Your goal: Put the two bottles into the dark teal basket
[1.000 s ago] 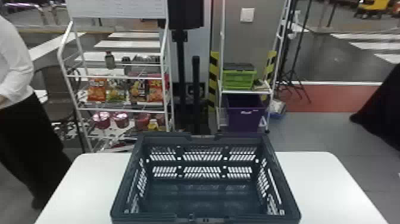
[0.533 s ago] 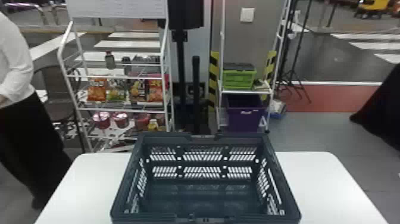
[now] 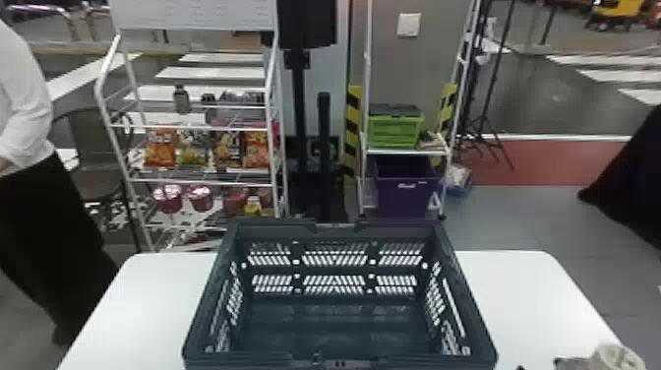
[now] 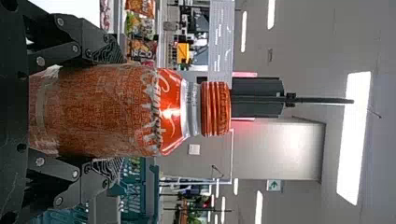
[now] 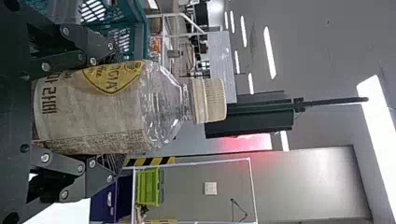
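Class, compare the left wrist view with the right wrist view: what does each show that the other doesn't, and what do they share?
Left wrist view: the orange-capped bottle held in the left gripper, and a green sign.
Right wrist view: the pale-capped bottle held in the right gripper, and a lime-green crate.
Both: part of the dark teal basket and ceiling lights.

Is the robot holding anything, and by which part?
The left hand holds the orange bottle by its body, below the shoulder; the right hand holds the clear, cream-capped bottle by its labelled body.
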Robot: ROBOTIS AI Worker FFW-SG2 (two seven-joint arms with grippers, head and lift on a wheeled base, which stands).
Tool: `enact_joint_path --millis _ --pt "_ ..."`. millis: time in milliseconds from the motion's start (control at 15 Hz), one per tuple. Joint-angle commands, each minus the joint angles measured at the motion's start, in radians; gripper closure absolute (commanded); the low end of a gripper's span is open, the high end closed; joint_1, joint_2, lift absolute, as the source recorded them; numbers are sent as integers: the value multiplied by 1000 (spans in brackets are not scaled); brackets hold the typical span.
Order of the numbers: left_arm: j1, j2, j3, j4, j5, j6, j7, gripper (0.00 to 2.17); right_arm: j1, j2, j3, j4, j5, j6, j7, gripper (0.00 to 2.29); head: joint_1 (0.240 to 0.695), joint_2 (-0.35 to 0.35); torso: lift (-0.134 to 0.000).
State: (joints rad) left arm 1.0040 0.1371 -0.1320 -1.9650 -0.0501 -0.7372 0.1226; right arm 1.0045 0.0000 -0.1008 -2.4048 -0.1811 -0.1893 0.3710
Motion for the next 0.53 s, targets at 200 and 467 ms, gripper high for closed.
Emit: enact_joint_path --millis 200,467 --pt "7 22 0 2 3 -9 0 2010 -245 1 113 -126 86 551 -124 1798 499 0 0" --pt "11 35 0 -2 10 -9 0 2010 -489 -60 277 -119 101 900 -313 1798 499 0 0"
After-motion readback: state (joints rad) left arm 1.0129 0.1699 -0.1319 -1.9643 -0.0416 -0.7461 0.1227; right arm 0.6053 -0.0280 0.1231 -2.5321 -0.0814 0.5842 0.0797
